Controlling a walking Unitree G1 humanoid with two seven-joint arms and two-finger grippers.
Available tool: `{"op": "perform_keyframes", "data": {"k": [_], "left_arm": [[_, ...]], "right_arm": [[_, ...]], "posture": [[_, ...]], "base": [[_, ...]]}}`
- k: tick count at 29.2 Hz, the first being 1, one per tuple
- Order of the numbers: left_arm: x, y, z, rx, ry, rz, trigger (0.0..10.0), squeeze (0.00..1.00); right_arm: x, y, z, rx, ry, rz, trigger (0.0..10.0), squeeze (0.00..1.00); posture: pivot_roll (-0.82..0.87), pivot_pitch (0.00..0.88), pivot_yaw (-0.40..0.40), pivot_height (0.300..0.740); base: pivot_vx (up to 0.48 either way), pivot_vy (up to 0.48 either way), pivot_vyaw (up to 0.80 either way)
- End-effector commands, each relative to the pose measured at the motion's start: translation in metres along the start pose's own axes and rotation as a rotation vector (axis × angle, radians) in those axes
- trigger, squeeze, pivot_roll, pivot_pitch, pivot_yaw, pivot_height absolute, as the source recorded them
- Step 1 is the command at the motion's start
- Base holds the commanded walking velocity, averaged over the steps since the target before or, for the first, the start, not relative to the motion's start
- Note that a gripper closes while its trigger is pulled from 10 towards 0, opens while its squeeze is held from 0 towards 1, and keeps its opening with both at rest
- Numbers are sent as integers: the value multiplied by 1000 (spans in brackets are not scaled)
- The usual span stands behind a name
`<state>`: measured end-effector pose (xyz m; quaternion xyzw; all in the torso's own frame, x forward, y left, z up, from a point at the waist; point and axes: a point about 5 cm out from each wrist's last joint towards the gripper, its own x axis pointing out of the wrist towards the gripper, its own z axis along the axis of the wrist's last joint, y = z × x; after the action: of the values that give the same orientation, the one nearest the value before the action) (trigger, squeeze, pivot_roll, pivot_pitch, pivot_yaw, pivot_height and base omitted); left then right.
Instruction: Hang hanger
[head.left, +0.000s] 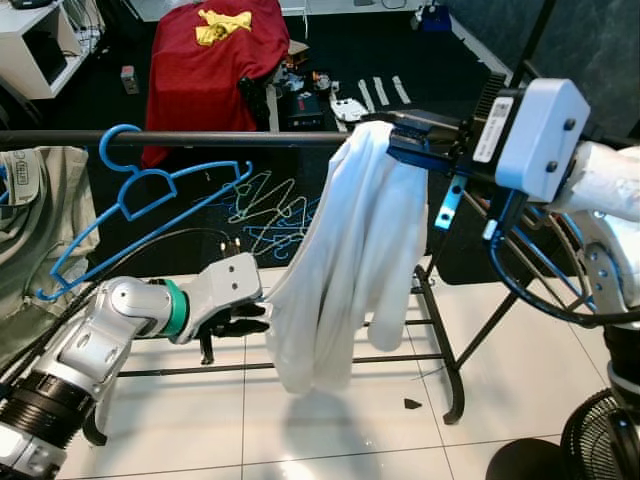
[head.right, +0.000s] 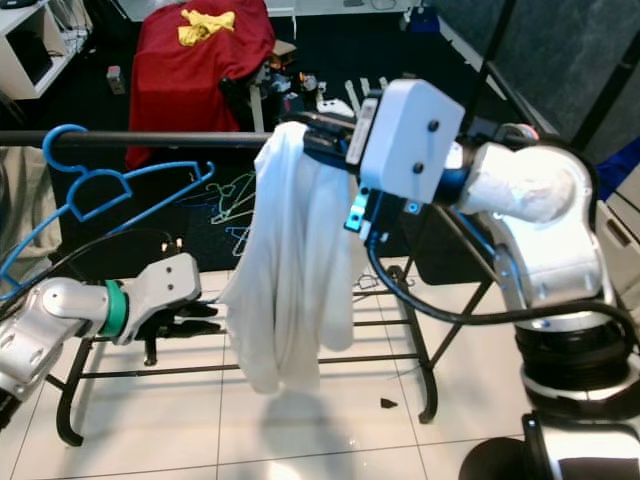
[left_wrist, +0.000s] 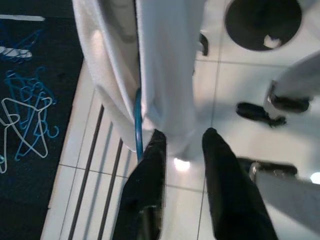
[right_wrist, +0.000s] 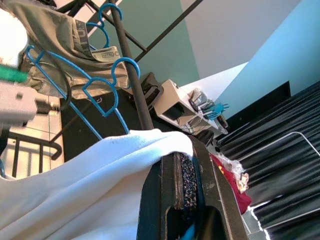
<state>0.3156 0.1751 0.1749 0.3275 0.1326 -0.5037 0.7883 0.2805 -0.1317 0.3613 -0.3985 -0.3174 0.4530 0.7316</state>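
One white shirt (head.left: 350, 250) on its hanger (left_wrist: 137, 120) was up at the rail (head.left: 200, 139), held at the collar by the right pincer (right_wrist: 187, 175), whose fingers were pressed together on the cloth. You could see a bit of blue hanger wire poking out under the shirt in the left wrist view. The left pincer (left_wrist: 182, 142) sat low beside the shirt's hem, fingers spread, holding nothing. An empty blue hanger (head.left: 140, 200) already hung on the rail off to the robot's left, with a grey garment (head.left: 40, 200) past it. Looked like the hooking step to me: the next move would need the hook taken by the left pincer before the right pincer let go.
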Motion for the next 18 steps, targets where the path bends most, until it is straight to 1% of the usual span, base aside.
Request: {"op": "perform_keyframes", "data": {"k": [1,2,3,4,5,7,8,9,10,11,12,13,14,16,17,18], "left_arm": [[-10,0,2,14,-6,-26,10000,1000],[-19,3,3,20,-1,-28,10000,1000],[-26,4,3,25,2,-30,10000,1000],[-26,4,3,25,2,-30,10000,1000],[-30,5,3,24,2,-32,10000,1000],[-30,5,3,24,2,-32,10000,1000],[-39,7,5,21,-11,-30,10000,1000],[-39,7,5,21,-11,-30,10000,1000],[-45,8,7,22,-15,-16,10000,1000],[-48,9,6,26,-8,-3,10000,1000],[-48,9,6,26,-8,-3,10000,1000],[-46,8,4,16,0,9,10000,0],[-46,8,4,16,0,9,10000,0],[-30,-2,-3,-30,18,-12,10000,0],[-30,-2,-3,-30,18,-12,10000,0],[-23,-6,-5,-45,21,-21,10000,0]], "right_arm": [[1,1,6,-10,-31,10,0,0],[2,2,6,-5,-35,12,0,0],[3,3,6,0,-39,13,0,0],[3,3,6,0,-39,13,0,0],[3,4,6,3,-43,14,0,0],[3,4,6,3,-43,14,0,0],[4,5,5,9,-44,17,0,0],[4,5,5,9,-44,17,0,0],[5,7,4,16,-44,20,0,0],[5,8,3,21,-45,22,0,0],[5,8,3,21,-45,22,0,0],[6,8,3,25,-49,22,0,0],[6,8,3,25,-49,22,0,0],[8,7,5,23,-63,18,0,0],[8,7,5,23,-63,18,0,0],[9,6,6,21,-68,18,0,0]], "posture": [[-64,81,122,740],[-53,84,122,740],[-51,85,121,740],[-51,85,121,740],[-49,88,120,740],[-49,88,120,740],[-50,90,120,740],[-50,90,120,740],[-42,91,117,740],[-36,90,115,740],[-36,90,115,740],[-38,92,116,740],[-38,92,116,740],[-44,91,114,740],[-44,91,114,740],[-45,90,114,740]], "base": [[0,0,0],[0,0,0],[0,0,0],[0,0,0],[0,0,0],[0,0,0],[0,0,0],[0,0,0],[0,0,0],[0,0,0],[0,0,0],[0,0,0],[0,0,0],[0,0,0],[0,0,0],[0,0,0]]}}
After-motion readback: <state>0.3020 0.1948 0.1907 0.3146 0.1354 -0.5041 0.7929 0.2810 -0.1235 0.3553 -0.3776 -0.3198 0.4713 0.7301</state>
